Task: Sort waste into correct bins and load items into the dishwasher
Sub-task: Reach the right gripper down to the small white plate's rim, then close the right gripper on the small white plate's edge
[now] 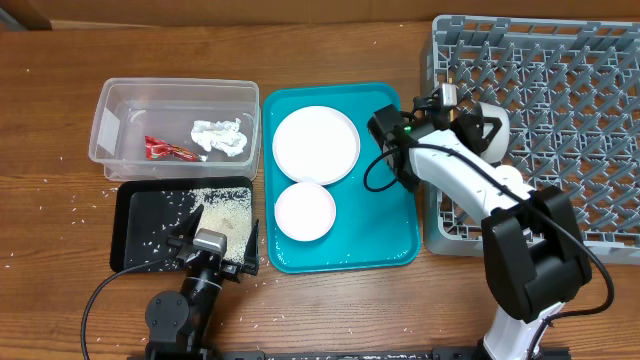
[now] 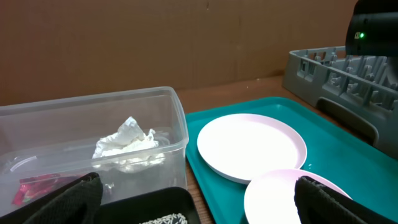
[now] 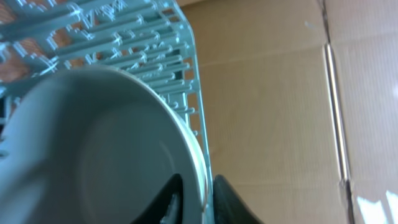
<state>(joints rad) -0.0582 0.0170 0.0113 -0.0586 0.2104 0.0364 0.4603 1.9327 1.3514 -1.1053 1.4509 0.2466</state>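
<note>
My right gripper (image 1: pixel 468 125) is opening at the rim of the pale bowl (image 1: pixel 492 128), tilted on edge at the left side of the grey dish rack (image 1: pixel 560 80). In the right wrist view the fingers (image 3: pixel 198 193) straddle the bowl's rim (image 3: pixel 93 143) in front of the rack (image 3: pixel 124 37). My left gripper (image 1: pixel 205 240) is open and empty over the black tray (image 1: pixel 140 220), which holds rice grains (image 1: pixel 225 212). The clear tub (image 1: pixel 175 88) holds the red wrapper (image 1: pixel 165 150) and the tissue wad (image 1: pixel 220 137). The cup and a chopstick are partly in view at the rack.
The teal tray (image 1: pixel 390 230) holds the larger plate (image 1: pixel 315 143) and the smaller plate (image 1: pixel 304 211). Loose rice grains lie on the table left of the black tray (image 1: pixel 70 215). The left wrist view shows the tub (image 2: pixel 62 109), tissue (image 2: pixel 127 143) and both plates.
</note>
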